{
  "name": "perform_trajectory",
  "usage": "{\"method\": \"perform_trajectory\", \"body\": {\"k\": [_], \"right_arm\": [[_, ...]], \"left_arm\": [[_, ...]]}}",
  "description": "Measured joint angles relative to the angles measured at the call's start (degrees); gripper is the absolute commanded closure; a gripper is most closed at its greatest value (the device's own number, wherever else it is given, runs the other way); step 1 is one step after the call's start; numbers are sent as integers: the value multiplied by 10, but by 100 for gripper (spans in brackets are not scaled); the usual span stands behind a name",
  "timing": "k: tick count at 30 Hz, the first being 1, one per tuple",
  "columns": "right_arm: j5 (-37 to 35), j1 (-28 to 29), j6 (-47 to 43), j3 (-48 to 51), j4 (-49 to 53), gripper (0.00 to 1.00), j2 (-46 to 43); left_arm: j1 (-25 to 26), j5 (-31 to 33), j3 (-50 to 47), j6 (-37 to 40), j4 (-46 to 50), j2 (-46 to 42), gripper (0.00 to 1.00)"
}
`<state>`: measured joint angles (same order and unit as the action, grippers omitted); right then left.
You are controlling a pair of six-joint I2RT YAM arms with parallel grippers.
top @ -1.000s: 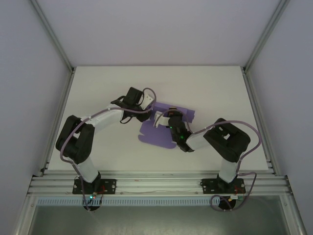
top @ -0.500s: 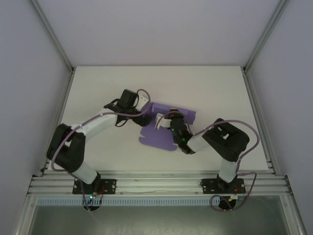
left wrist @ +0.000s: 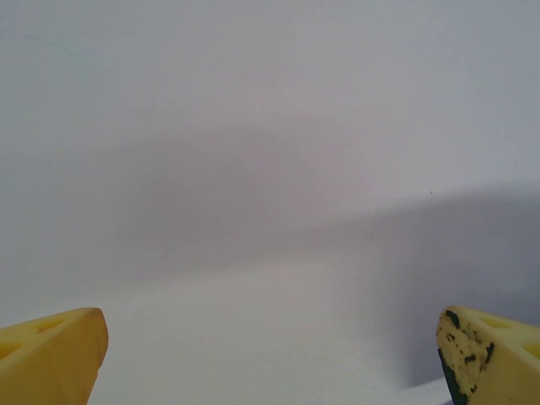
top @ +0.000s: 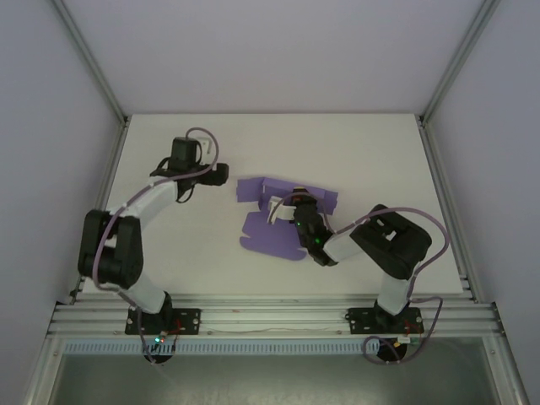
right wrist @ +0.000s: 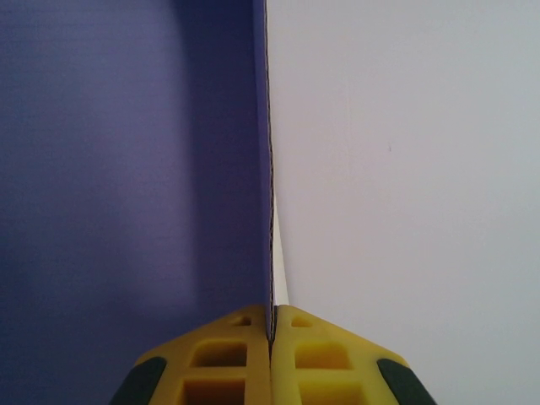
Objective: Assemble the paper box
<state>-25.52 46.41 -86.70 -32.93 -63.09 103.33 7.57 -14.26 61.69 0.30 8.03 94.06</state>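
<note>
The paper box (top: 268, 238) is a purple die-cut sheet lying at the table's middle, with its back flaps partly raised. My right gripper (top: 281, 205) reaches over the sheet's back half. In the right wrist view its yellow fingers (right wrist: 232, 359) press together on the thin edge of an upright purple panel (right wrist: 126, 169), so the right gripper (right wrist: 272, 327) is shut on the box. My left gripper (top: 186, 152) is well to the left of the sheet, apart from it. In the left wrist view the left gripper (left wrist: 270, 331) stands wide open with nothing between its fingertips (left wrist: 59, 346).
The white table (top: 371, 152) is framed by aluminium posts (top: 443, 177) and pale walls on three sides. A metal rail (top: 270, 319) runs along the near edge by the arm bases. Bare table lies behind and to the right of the sheet.
My left gripper opened, let go of the sheet's back left flap and swung left and back, away from the box. The right gripper kept its grip and did not move.
</note>
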Motion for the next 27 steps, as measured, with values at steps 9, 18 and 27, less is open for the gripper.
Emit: {"method": "perform_trajectory", "body": {"k": [9, 18, 27], "right_arm": [[-5, 2, 0, 0, 1, 100, 0], [-10, 4, 0, 0, 5, 100, 0], [3, 6, -15, 0, 31, 100, -25]], "left_arm": [[12, -97, 13, 30, -15, 66, 16], [69, -158, -26, 52, -29, 40, 20], [131, -151, -135, 20, -103, 7, 22]]}}
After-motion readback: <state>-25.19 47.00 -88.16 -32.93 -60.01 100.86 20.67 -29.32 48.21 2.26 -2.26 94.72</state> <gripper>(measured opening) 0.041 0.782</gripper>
